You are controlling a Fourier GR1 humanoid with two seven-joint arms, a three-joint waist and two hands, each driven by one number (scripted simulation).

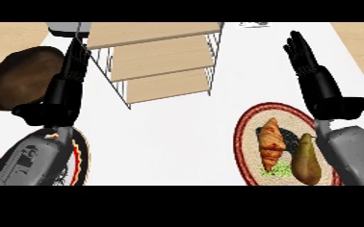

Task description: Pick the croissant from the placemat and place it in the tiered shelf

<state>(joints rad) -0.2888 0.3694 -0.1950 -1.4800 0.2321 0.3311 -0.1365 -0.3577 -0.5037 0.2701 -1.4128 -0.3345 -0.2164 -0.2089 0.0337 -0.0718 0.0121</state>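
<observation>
While the right hand (307, 62) hangs spread above, croissant (271, 143) lies close to pear (306, 159) lower right; a careless grab could snag both

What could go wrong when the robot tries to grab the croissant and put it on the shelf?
The pear lies right beside the croissant on the placemat, so the right hand might bump or grab the pear instead. The tiered shelf has thin wire sides, so the hand or croissant could catch on them. The left hand is close to the shelf and might nudge it.
</observation>
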